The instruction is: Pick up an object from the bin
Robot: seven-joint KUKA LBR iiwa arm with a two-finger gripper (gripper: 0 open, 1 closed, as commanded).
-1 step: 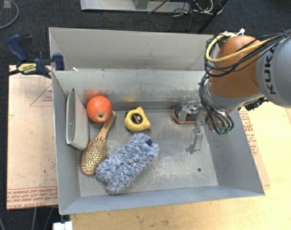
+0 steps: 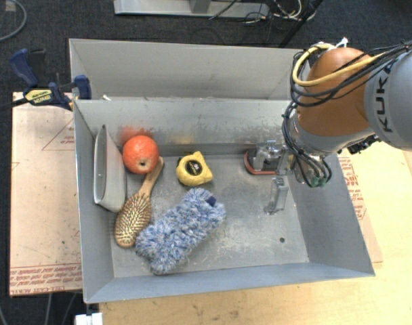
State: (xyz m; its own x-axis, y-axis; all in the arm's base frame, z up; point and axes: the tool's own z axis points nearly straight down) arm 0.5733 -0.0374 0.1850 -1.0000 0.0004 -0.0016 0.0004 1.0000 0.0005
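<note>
At the frame's right middle, the gripper [image 2: 278, 198] is poised over the bin [image 2: 192, 117] floor; its spread cannot be told, nothing is seen held, and the pick is judged undone.

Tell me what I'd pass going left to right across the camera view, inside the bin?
white dish → red apple → yellow tape measure → gripper

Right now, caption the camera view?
Pincer low at the bin's right; red apple, yellow tape measure, hairbrush and fuzzy blue duster lie left.
</note>
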